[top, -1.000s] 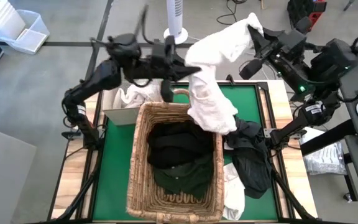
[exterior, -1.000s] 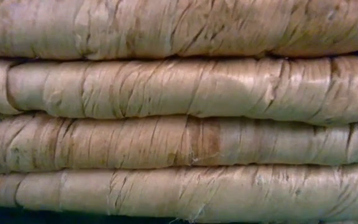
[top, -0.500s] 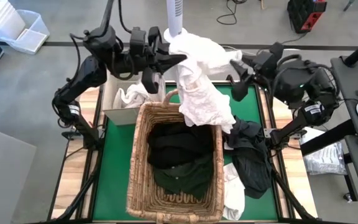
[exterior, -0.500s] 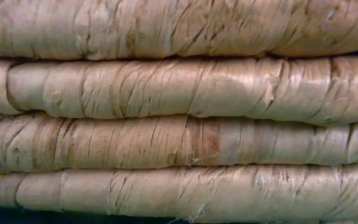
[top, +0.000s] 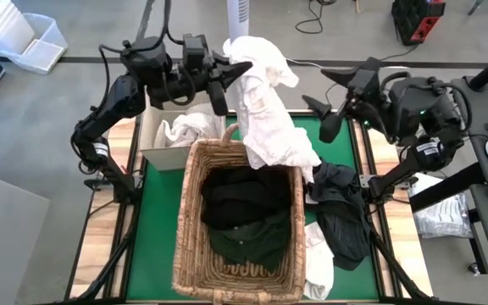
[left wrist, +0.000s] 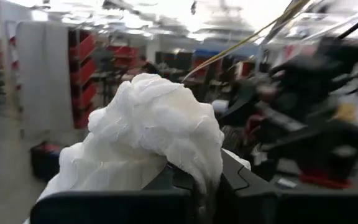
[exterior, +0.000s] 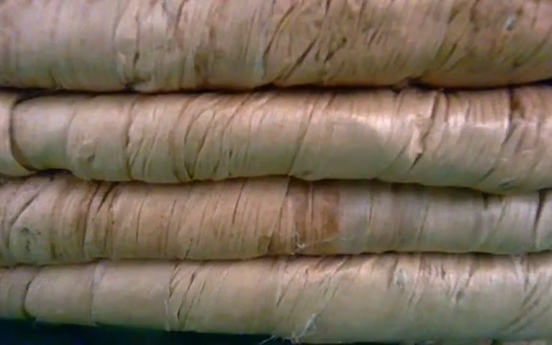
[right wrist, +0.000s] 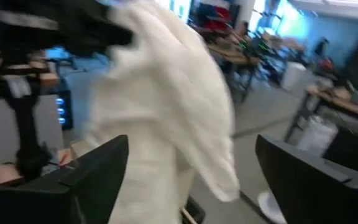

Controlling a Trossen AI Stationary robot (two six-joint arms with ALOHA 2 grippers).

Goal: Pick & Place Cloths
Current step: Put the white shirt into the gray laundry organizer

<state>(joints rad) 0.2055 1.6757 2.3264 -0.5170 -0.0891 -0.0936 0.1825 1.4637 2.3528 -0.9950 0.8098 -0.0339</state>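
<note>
A white cloth [top: 265, 110] hangs from my left gripper [top: 230, 72], which is shut on its upper end above the far rim of the wicker basket [top: 189, 212]. In the left wrist view the cloth [left wrist: 145, 124] bunches over the fingers. My right gripper [top: 318, 95] stands open to the cloth's right, apart from it. In the right wrist view the cloth [right wrist: 166, 106] shows ahead of the spread fingers. Dark cloths [top: 244, 212] lie inside the basket. Another dark cloth [top: 341, 212] and a white one [top: 318, 258] lie on the mat at the basket's right. My left gripper pinches the white cloth's bunched upper end [left wrist: 194, 165] between its two fingers, which come roughly level from the table's left. Several folds pile over the fingers and hide the exact place. The cloth hangs slack below, its lower end [top: 291, 157] at the basket's far right corner.
A bright green mat [top: 155, 229] covers the table under the basket. A cardboard box [top: 155, 140] holding a white cloth [top: 183, 131] stands at the far left. The low view shows only the basket's woven wall [exterior: 276, 172]. A clear bag [top: 447, 216] lies off the table's right.
My right gripper has opened and let go of the white cloth, tipping down and sinking lower. The cloth's right end has fallen, so the cloth, stretched between both grippers before, now hangs from my left gripper alone, nearer the left. My left gripper has turned.
</note>
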